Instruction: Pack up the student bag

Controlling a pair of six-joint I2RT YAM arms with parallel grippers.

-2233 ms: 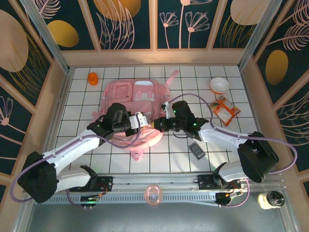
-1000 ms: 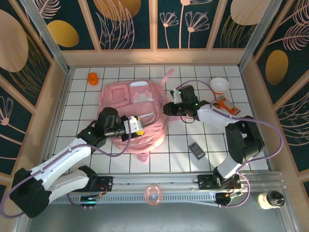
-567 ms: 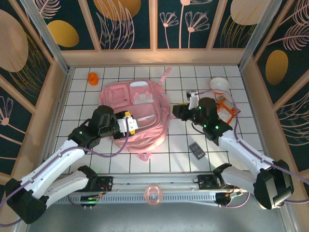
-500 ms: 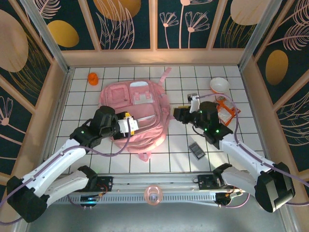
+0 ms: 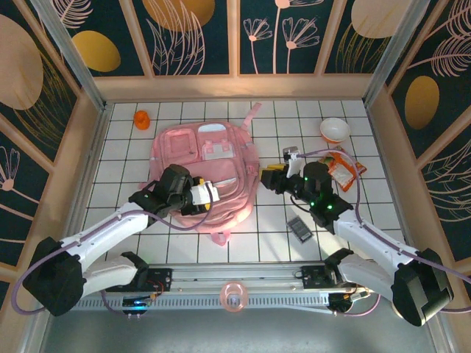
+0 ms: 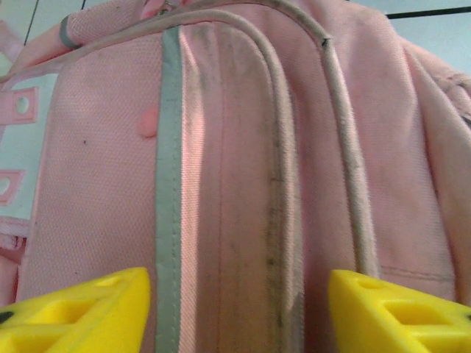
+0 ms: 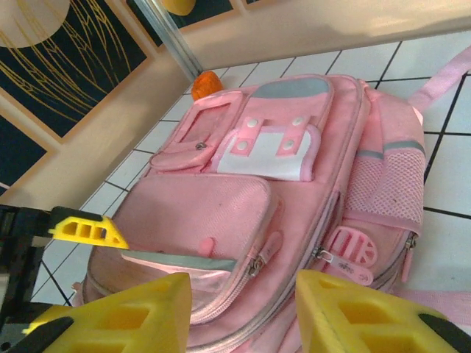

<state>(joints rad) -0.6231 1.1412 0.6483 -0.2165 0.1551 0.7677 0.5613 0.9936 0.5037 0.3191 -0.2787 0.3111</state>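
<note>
The student bag (image 5: pixel 202 165) is a large pink backpack lying flat, front pockets up, on the white tiled table. My left gripper (image 5: pixel 209 197) hovers at the bag's near edge. In the left wrist view the left gripper (image 6: pixel 239 309) is open, its yellow fingertips (image 6: pixel 73 312) spread either side of pink fabric (image 6: pixel 221 184) and pale piping. My right gripper (image 5: pixel 271 177) sits just off the bag's right side. In the right wrist view the right gripper (image 7: pixel 243 312) is open and empty, facing the bag (image 7: pixel 243 184) with its zipped front pocket (image 7: pixel 195 209).
An orange toy (image 5: pixel 142 119) sits at the back left. A white bowl (image 5: pixel 335 129) and an orange packet (image 5: pixel 344 168) lie at the right. A small dark device (image 5: pixel 300 229) rests near the right arm. A pink tape roll (image 5: pixel 232 296) sits on the front rail.
The right gripper has come off the bag's right edge, swung back and now points at the bag. The left gripper came down a little at the bag's near edge. The bag lies still.
</note>
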